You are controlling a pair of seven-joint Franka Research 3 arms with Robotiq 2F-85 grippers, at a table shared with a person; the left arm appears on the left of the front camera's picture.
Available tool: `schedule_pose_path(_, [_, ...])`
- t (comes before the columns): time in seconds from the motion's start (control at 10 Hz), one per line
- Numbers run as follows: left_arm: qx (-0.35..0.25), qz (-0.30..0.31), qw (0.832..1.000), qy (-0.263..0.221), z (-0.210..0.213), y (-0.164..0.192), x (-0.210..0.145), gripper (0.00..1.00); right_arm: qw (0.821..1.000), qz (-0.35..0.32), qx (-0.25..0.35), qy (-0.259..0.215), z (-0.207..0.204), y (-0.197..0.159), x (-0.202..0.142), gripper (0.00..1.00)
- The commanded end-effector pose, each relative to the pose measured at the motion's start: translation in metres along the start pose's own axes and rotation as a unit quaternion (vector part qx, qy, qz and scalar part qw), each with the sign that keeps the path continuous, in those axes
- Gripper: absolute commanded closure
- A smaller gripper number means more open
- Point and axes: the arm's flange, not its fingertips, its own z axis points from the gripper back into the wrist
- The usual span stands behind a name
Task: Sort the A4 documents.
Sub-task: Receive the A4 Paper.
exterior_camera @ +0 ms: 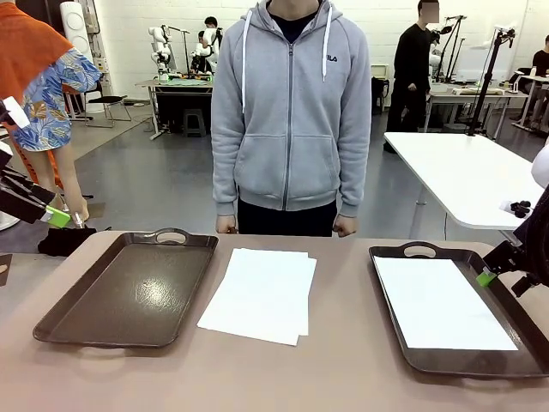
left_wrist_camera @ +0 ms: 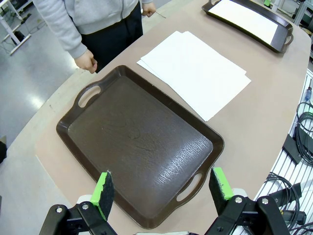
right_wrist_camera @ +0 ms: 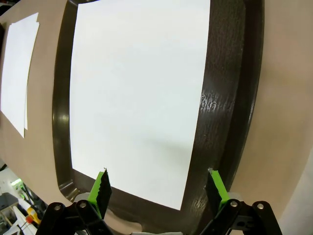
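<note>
Left gripper [left_wrist_camera: 162, 187] is hovering wide apart and holding nothing over the near end of the left tray [left_wrist_camera: 142, 142], right gripper [right_wrist_camera: 158, 187] is hanging equally spread above one white sheet [right_wrist_camera: 137, 98] in the right tray [right_wrist_camera: 230, 98], remaining A4 documents [exterior_camera: 262, 292] are lying stacked on the table [exterior_camera: 343, 369] between the trays.

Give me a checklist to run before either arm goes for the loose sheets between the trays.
1. The left gripper open, holding nothing: ok.
2. The right gripper open, holding nothing: ok.
3. The left tray bare, ready to receive: ok.
4. The loose sheets flat on the table, clear of that tray and the right tray: ok.
5. The person's hands off the paper, at the far edge: ok.
6. Number of sheets in that pile: cannot tell.
</note>
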Motion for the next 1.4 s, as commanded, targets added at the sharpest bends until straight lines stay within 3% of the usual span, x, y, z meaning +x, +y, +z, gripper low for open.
schedule_pose_path(0.0, [-0.004, 0.001, 1.0, -0.003, -0.001, 0.001, -0.001, 0.0, 1.0, 0.004, -0.004, 0.002, 0.001, 0.0, 0.0, 0.0])
schedule_pose_path(0.3, [-0.004, 0.001, 1.0, -0.003, -0.001, 0.001, -0.001, 0.0, 1.0, 0.0, 0.0, 0.0, 0.0, 0.0, 0.0, 0.0])
schedule_pose_path(0.5, [-0.004, 0.001, 1.0, -0.003, -0.001, 0.001, -0.001, 0.0, 0.994, 0.055, -0.023, -0.089, 0.04, 0.015, -0.04, 0.0])
schedule_pose_path(0.7, [-0.004, 0.001, 1.0, -0.003, -0.001, 0.001, -0.001, 0.0, 0.982, 0.134, 0.005, -0.131, 0.069, 0.039, -0.067, 0.0])
schedule_pose_path(0.9, [-0.004, 0.001, 1.0, -0.003, -0.001, 0.001, -0.001, 0.0, 0.96, 0.222, 0.055, -0.164, 0.095, 0.073, -0.076, 0.0])
schedule_pose_path(1.1, [-0.004, 0.001, 1.0, -0.003, -0.001, 0.001, -0.001, 0.0, 0.924, 0.323, 0.125, -0.161, 0.113, 0.111, -0.077, 0.0])
schedule_pose_path(1.3, [-0.004, 0.001, 1.0, -0.003, -0.001, 0.001, -0.001, 0.0, 0.883, 0.398, 0.159, -0.19, 0.136, 0.146, -0.08, 0.0])
